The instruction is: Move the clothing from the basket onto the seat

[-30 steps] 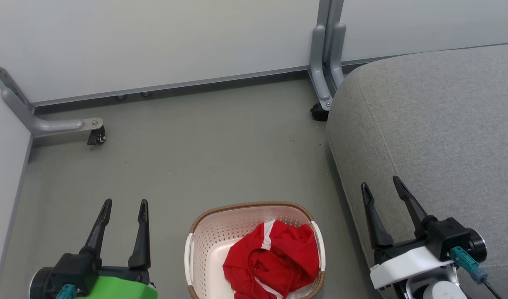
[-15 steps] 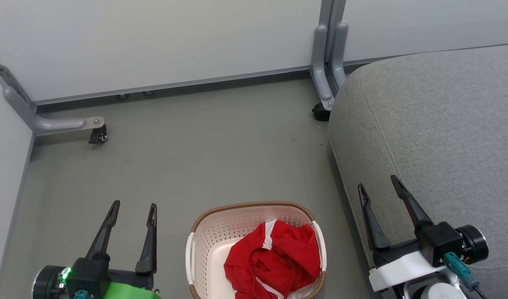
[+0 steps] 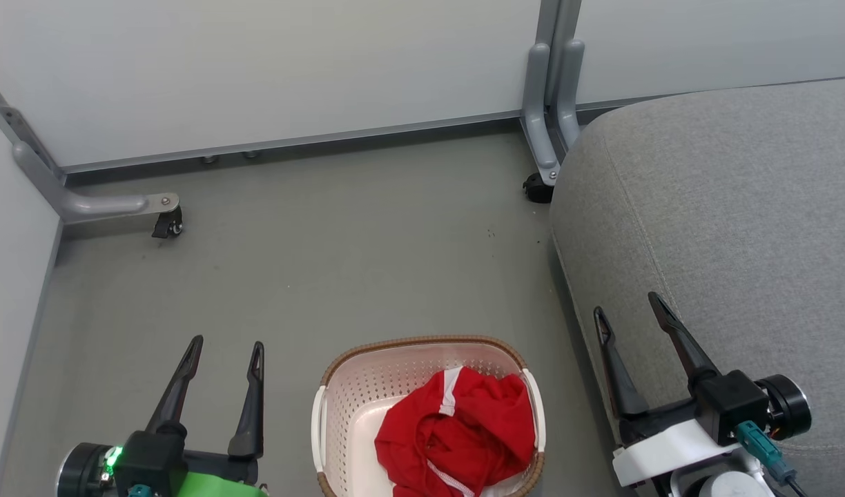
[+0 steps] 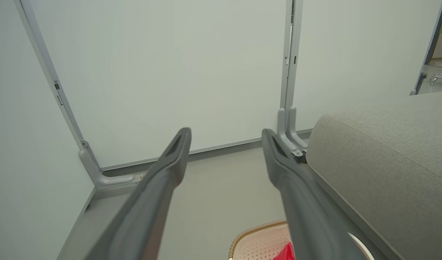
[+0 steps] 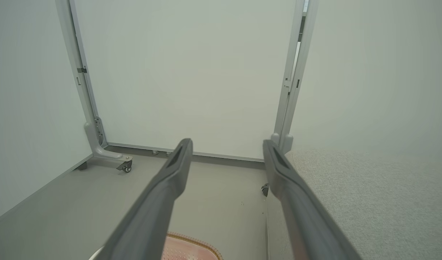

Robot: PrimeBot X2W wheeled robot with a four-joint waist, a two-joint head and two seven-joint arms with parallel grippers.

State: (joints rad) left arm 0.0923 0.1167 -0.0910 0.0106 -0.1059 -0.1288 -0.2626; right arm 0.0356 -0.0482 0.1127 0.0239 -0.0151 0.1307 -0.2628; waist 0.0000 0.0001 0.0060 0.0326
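while clothing (image 3: 457,435) lies in basket (image 3: 353,393), both tools spread, empty.

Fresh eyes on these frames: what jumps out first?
The red clothing, heaped in the white basket on the floor at the bottom centre of the head view, grabs the eye first. Next comes the big grey seat at the right. The left claw and right claw stand open and empty on either side of the basket.
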